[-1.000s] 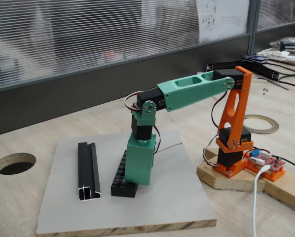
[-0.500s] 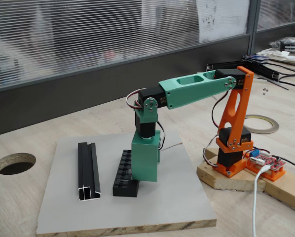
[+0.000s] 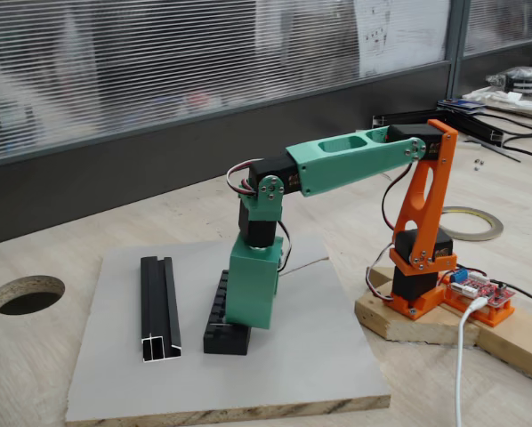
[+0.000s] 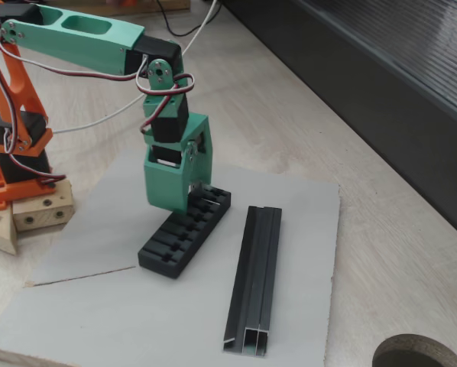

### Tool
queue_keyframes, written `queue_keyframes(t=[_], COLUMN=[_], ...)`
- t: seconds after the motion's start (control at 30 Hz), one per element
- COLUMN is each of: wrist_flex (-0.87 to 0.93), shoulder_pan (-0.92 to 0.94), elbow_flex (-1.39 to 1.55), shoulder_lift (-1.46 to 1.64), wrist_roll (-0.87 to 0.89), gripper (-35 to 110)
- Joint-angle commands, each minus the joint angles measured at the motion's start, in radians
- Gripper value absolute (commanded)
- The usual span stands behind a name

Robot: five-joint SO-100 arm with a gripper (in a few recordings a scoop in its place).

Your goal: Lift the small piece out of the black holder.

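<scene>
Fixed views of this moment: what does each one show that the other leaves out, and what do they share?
A fixed view gives the tape roll and the red circuit board. A fixed view gives the slotted top of the black holder from above, with the gripper low at its far end; whether it is open cannot be told. Both share the green-and-orange arm, the black channel rail, the grey board and the round hole in the table.
</scene>
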Motion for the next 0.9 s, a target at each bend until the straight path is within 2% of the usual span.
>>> queue_keyframes(t=[0.0, 0.1, 0.3, 0.87], wrist_flex=[-0.017, -0.011, 0.110, 0.044], shoulder_pan=[-0.020, -0.021, -0.021, -0.018], elbow_flex=[-0.014, -0.002, -0.012, -0.018], shoulder_lift=[0.035, 0.049, 0.049, 0.035], wrist_roll=[0.017, 0.018, 0.015, 0.014], gripper=[52, 52, 52, 52])
